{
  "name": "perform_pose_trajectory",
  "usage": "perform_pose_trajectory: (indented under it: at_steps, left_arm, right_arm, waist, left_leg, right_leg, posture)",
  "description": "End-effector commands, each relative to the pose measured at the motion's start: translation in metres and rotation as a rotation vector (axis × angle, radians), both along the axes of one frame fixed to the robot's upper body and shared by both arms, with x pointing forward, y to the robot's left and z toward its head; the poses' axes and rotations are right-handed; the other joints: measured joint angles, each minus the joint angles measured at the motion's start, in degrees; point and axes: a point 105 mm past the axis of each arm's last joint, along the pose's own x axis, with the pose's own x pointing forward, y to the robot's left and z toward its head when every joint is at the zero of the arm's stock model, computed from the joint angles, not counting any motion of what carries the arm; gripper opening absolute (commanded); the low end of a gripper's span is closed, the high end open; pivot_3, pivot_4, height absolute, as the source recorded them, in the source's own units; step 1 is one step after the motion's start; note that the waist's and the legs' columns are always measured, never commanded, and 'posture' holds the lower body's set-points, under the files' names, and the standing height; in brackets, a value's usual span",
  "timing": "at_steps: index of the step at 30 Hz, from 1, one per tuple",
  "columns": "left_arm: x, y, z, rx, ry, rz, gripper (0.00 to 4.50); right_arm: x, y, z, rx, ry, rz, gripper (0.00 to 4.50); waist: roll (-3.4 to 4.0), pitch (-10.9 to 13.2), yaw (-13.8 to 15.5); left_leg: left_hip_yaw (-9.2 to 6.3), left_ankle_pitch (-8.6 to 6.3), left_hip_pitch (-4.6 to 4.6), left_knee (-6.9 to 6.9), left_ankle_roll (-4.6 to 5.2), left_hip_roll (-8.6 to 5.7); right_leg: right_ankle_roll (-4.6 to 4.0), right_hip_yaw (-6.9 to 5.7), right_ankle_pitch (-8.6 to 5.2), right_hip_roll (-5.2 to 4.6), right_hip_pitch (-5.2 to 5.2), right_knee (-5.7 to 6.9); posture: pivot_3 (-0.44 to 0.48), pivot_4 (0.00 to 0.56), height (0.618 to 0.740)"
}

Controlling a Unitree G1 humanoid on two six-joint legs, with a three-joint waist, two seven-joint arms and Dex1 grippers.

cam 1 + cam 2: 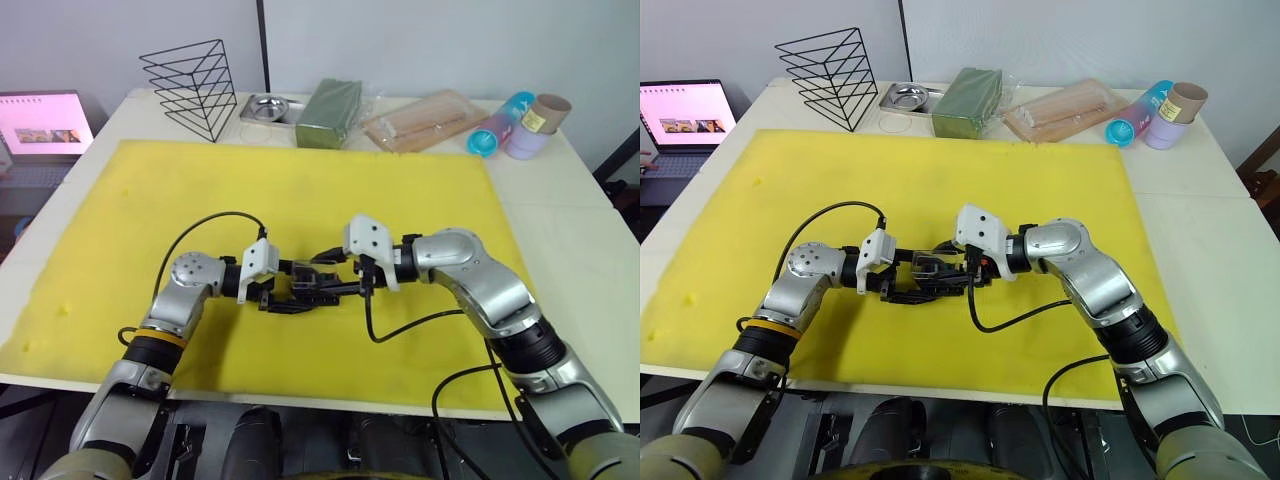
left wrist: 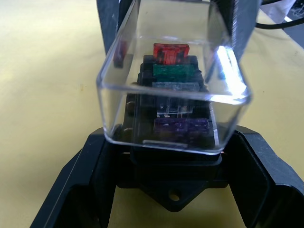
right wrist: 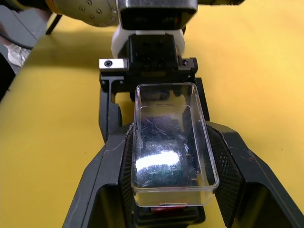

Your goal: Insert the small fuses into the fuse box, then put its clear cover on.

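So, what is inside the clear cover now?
Through the clear cover show the fuse box top and four fuses: red, green, pale, purple. The slots underneath are hidden.

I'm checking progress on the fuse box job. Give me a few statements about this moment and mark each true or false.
1. The red fuse sits in the fuse box. True.
2. The clear cover lies alone on the yellow mat. False: it is over the fuse box, between the right gripper's jaws.
3. The left gripper holds the fuse box. True.
4. The wire rack stands on the yellow mat. False: it is on the white table behind it.
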Motion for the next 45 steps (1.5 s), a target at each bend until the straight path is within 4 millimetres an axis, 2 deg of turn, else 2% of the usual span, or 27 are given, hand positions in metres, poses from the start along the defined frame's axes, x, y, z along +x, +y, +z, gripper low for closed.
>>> perform_pose_trajectory:
  at_steps: [1,40,45]
  left_arm:
    - [0.000,-0.002,0.011,-0.028,-0.047,-0.018,2.82]
    - [-0.001,-0.001,0.009,-0.028,-0.050,-0.021,2.82]
    - [-0.001,-0.001,0.008,-0.029,-0.052,-0.019,2.82]
  right_arm:
    - [-0.001,-0.001,0.005,0.009,-0.013,0.016,1.81]
    - [0.001,-0.006,-0.015,0.001,0.048,-0.002,1.81]
    - [0.002,-0.007,-0.011,0.004,0.030,0.001,3.39]
  waist:
    - [0.00,0.0,0.0]
    - [0.00,0.0,-0.1]
    - [0.00,0.0,0.0]
  left_leg:
    - [0.00,0.00,0.00,0.00,0.00,0.00]
    - [0.00,0.00,0.00,0.00,0.00,0.00]
    - [0.00,0.00,0.00,0.00,0.00,0.00]
  right_leg:
    - [0.00,0.00,0.00,0.00,0.00,0.00]
    - [0.00,0.00,0.00,0.01,0.00,0.00]
    - [0.00,0.00,0.00,0.01,0.00,0.00]
  posture:
    - [0.000,0.150,0.740]
    - [0.000,0.150,0.740]
    - [0.000,0.150,0.740]
